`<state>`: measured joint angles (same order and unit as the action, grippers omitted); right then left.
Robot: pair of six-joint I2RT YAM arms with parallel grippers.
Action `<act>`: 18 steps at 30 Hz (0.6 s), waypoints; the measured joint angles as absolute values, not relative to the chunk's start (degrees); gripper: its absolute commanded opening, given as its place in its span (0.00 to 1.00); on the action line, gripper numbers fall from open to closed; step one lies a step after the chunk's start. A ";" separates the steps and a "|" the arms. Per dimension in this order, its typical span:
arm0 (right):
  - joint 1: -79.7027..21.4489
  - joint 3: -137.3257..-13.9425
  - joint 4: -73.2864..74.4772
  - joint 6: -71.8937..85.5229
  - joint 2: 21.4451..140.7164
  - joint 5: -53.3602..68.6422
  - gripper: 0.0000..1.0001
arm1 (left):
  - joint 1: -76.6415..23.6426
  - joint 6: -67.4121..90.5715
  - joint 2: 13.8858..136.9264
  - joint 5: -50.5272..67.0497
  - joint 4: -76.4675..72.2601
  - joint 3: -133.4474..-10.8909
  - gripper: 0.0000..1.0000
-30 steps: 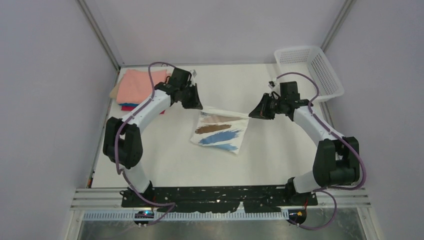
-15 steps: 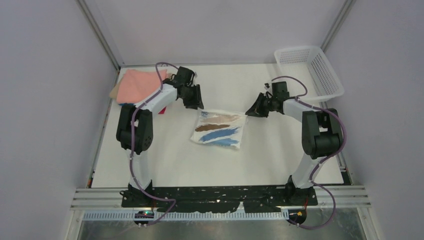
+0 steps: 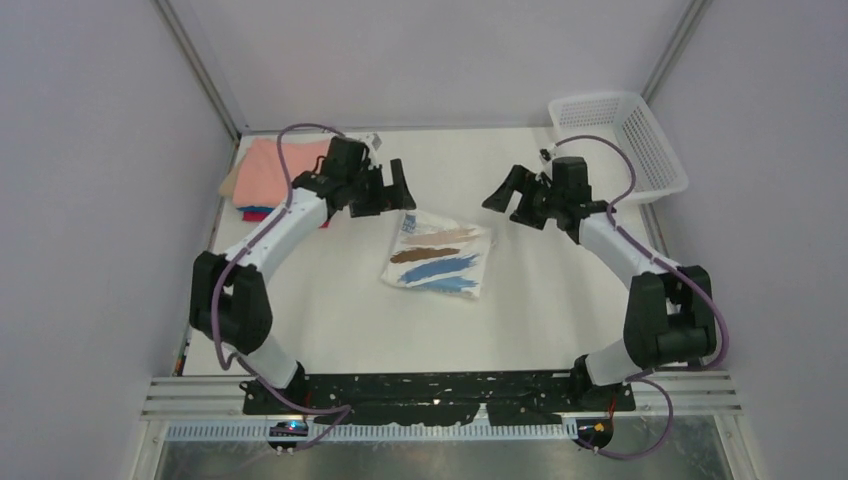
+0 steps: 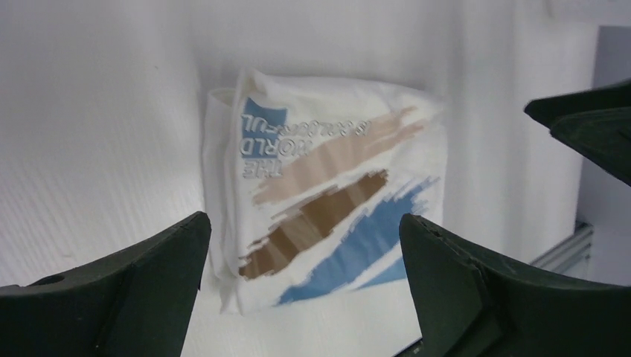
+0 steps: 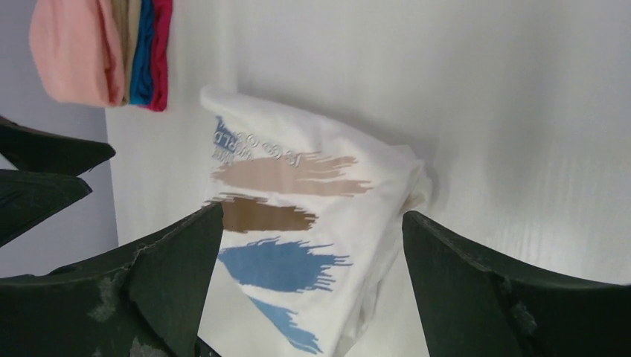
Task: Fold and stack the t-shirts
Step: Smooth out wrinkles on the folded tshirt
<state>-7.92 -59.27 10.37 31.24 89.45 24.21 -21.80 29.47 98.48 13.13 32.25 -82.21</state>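
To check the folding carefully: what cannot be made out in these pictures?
1. Stack of folded shirts, salmon-pink on top: top view, the left arm covers its right edge; right wrist view, cut by the top edge.
2. Small lettering on the white folded t-shirt with tan, brown and blue streaks: blurred in the left wrist view, too small in the top view.
3. Its lower layers: hidden under its top layer, every view.

A white mesh basket (image 3: 655, 150) sits at the far right corner of the white table (image 3: 340, 320).
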 measured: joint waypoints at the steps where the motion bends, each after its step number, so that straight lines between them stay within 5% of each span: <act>1: -8.91 -57.45 9.32 31.68 86.74 24.45 0.95 | -22.13 29.98 95.57 14.41 29.93 -79.22 1.00; 10: -21.26 -39.35 -9.34 43.00 82.19 32.58 0.95 | -28.51 35.62 90.72 22.83 16.86 -58.41 1.00; 18: -20.88 -35.14 -11.97 44.56 88.55 32.42 0.95 | -30.26 38.17 94.50 24.12 10.50 -50.74 1.00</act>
<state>-20.88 -35.14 -11.97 44.56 88.55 32.42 -30.26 38.17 94.50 24.12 10.50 -50.74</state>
